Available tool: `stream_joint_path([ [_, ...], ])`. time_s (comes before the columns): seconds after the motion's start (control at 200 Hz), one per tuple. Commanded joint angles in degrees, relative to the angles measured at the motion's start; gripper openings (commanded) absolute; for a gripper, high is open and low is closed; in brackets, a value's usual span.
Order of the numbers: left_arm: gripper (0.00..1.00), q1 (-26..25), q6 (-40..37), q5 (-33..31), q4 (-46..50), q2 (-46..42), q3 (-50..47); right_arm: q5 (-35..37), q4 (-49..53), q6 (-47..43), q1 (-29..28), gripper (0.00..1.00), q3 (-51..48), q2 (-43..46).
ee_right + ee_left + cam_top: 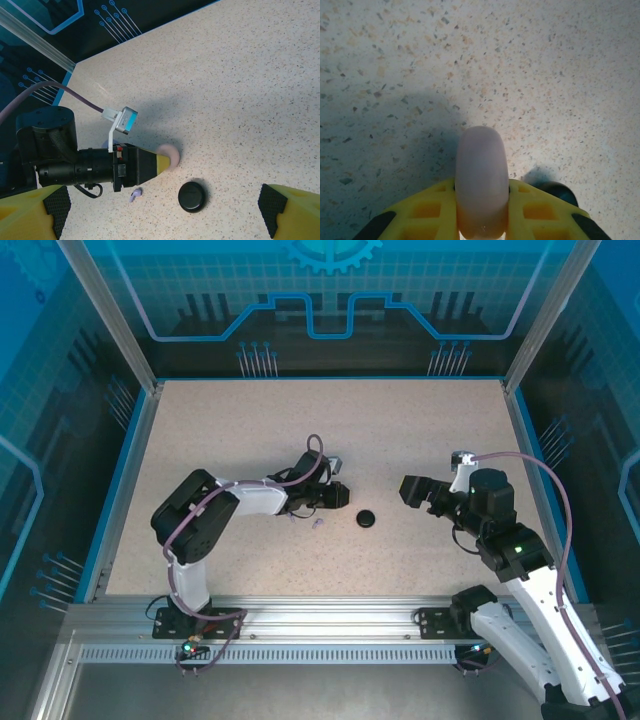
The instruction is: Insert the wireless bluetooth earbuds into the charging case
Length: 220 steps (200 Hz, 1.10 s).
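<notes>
My left gripper [482, 212] is shut on a pale pink round charging case [482, 175], held on edge between the yellow fingers just above the table. In the right wrist view the same pink case [170, 154] sticks out past the left gripper [167, 162]. A lilac earbud [135, 193] lies on the table beside that gripper, and shows small from above [317, 524]. A black round case [192, 196] lies shut just right of it [367, 519]. My right gripper [408, 490] hovers open to the right of the black case, its yellow fingers [287, 212] wide apart with nothing between them.
The speckled table [300, 420] is bounded by a blue rim and dark walls on aluminium posts [110, 315]. The black case [560, 192] peeks out beside my left gripper's right finger. A purple cable [60, 92] loops over the left wrist.
</notes>
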<state>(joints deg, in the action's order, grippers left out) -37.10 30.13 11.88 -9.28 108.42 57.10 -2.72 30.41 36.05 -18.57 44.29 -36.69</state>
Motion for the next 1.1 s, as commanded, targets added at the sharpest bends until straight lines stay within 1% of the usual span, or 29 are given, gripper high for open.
stream_joint_path([
  [0.0, 0.14, 0.3, 1.0, 1.5, 0.3, 1.4, 1.6, 0.9, 0.0, 0.8, 0.9, 1.0, -0.5, 0.2],
  [0.125, 0.21, 0.5, 0.9, 1.2, 0.3, 1.6, 1.5, 0.8, 0.0, 0.9, 0.9, 1.0, -0.4, -0.1],
  [0.245, 0.26, 0.9, 0.9, 0.7, 0.1, 1.2, 0.9, 0.8, -0.2, 1.0, 0.9, 1.0, -0.3, -0.3],
  [0.425, 0.39, 1.4, -0.2, 0.1, 1.4, -0.1, 0.6, -0.3, -0.8, 1.6, 1.0, 1.0, -0.2, -1.4],
  [0.665, 0.46, 2.8, -2.1, -1.0, 3.1, -4.2, -0.5, -2.8, -1.4, 2.1, 1.0, 1.0, 0.9, -3.8],
  [0.805, 0.5, 4.1, -4.0, -1.6, 3.7, -10.0, -2.5, -5.9, -1.8, 1.5, 1.0, 1.0, 2.0, -6.4],
  [0.941, 0.54, 5.6, -6.1, -3.6, 4.1, -18.1, -6.0, -9.7, -2.8, 0.5, 0.8, 1.0, 2.9, -9.4],
  [1.096, 0.58, 8.0, -8.1, -7.0, 6.8, -28.0, -9.9, -10.9, -2.3, -2.7, -1.1, 1.0, 5.1, -14.2],
])
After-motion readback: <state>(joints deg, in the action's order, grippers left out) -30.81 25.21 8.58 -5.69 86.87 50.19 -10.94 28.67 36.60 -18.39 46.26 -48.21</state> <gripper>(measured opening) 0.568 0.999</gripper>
